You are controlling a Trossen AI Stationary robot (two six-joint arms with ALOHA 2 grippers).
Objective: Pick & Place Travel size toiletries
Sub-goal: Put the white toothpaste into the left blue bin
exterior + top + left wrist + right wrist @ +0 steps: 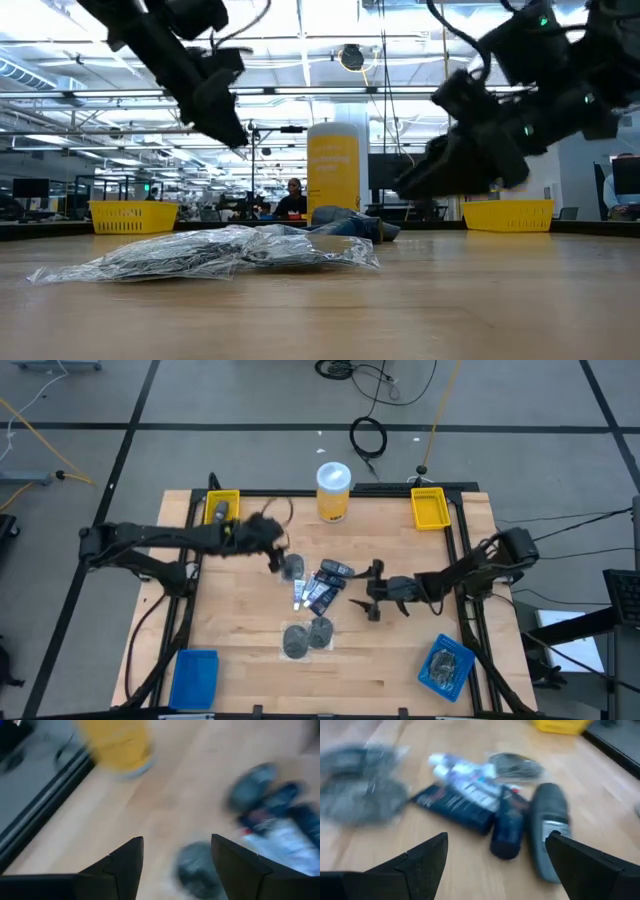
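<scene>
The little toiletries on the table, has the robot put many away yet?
One packet already lies in the blue bin on the right. Neither the left gripper nor the right gripper holds anything; both hang open beside the pile of toiletries. Most items remain on the table.

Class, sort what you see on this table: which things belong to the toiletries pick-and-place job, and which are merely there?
Job: grey mesh discs, dark containers, white tubes, blue bin holding one packet, yellow bins, left gripper, right gripper.

Merely there: yellow jar, empty blue bin.
</scene>
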